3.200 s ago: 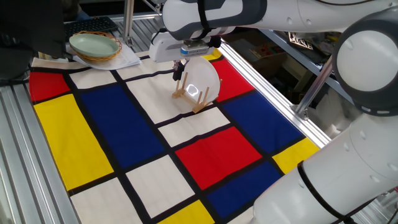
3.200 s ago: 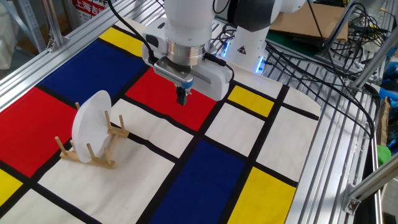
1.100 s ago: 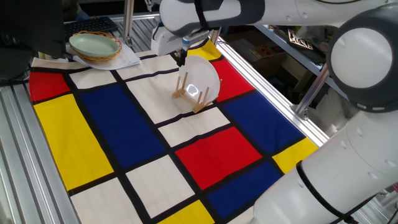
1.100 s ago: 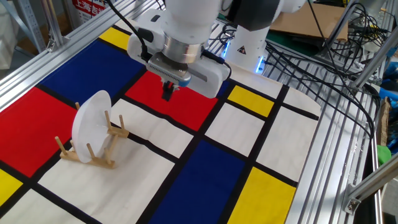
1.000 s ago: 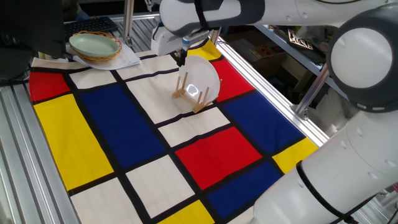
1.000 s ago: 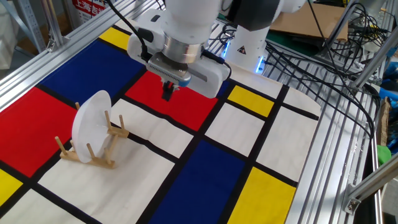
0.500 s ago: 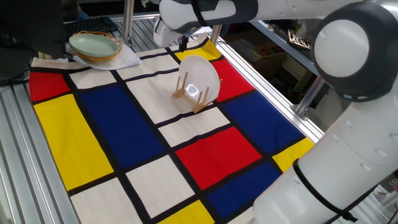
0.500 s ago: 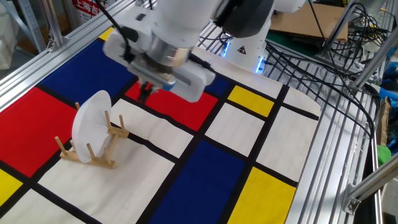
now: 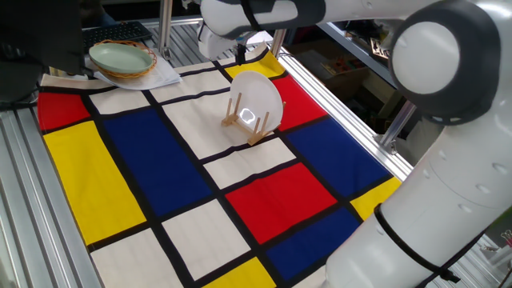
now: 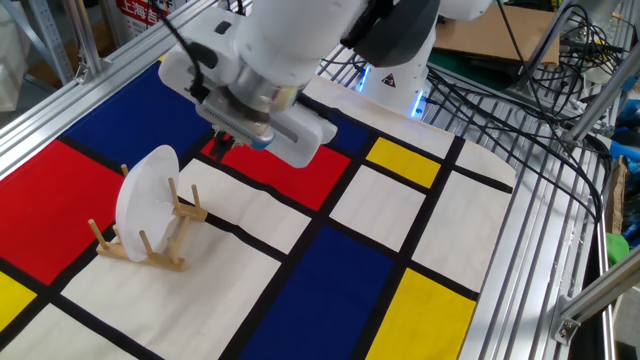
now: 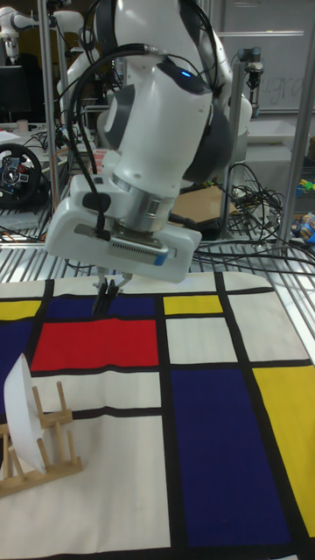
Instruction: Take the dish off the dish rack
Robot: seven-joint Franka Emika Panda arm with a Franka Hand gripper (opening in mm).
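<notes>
White and glossy, the dish [image 9: 257, 100] stands on edge in the dish rack [image 9: 245, 122], on a white square of the checked cloth [image 9: 152, 168] beside a red one. In one fixed view my gripper [image 9: 239, 56] hangs just past the plate's top rim, near the far edge of the cloth, and touches nothing. My fingers show there only as a small dark tip under the white wrist housing, too small for me to tell the gap. My arm comes in from the right, a big rounded joint filling the upper right of the picture. A pale green dish [image 9: 120, 56] sits in a wicker basket [image 9: 138, 68] at the far left corner, well apart from me.

In the other fixed view the plate [image 10: 145, 200] leans between the upright pegs of the wooden rack [image 10: 150, 240]. My gripper [image 10: 222, 143] is tilted, pointing down and toward the plate, in the air over a red square, apart from the plate's rim. The fingers look drawn close together with nothing between them, though the housing hides part of them.

In the tall fixed view my gripper [image 11: 107, 294] points down at the red rectangle, fingers narrow, nearly meeting, empty. The plate [image 11: 22, 413] and rack [image 11: 39, 451] stand at the lower left, below me and to the side. My wrist is canted, the flat housing sloping down to the right.
</notes>
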